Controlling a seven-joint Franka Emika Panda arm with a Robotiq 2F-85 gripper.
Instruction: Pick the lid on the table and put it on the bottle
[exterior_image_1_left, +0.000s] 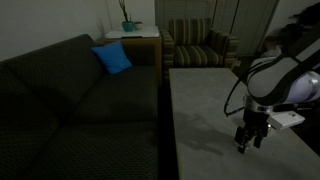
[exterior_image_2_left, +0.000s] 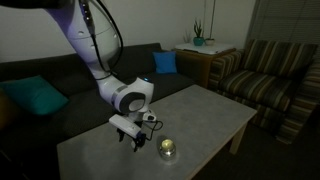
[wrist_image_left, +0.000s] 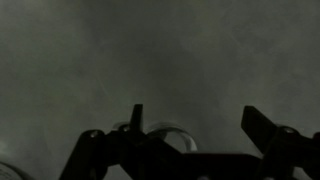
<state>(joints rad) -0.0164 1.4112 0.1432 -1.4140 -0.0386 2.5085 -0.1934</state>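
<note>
Working in a dim room next to a long dark sofa (exterior_image_1_left: 60, 100), showing in both exterior views. Reaching out over a pale grey table (exterior_image_1_left: 205, 110) standing just beside that sofa. Facing a striped armchair (exterior_image_2_left: 262, 72) beyond the table's far end. Bending the white arm (exterior_image_2_left: 85, 40) down towards the table top. Noting a blue cushion (exterior_image_1_left: 112, 58) propped on the sofa and a potted plant (exterior_image_2_left: 198, 36) on a side stand near the armchair. Holding the claw (exterior_image_2_left: 131, 139) low over the table, pointing down. Showing the fingers (wrist_image_left: 137, 118) standing well apart in the wrist view, gripping nothing. Hovering just beside the bottle (exterior_image_2_left: 167, 150), standing upright on the table, glowing faintly yellow in an exterior view and apart from the claw. Catching a round pale rim (wrist_image_left: 170, 132) in the wrist view, between the fingers and close against one of them; too dim for telling whether lid or bottle. Not making out the lid in either exterior view.
</note>
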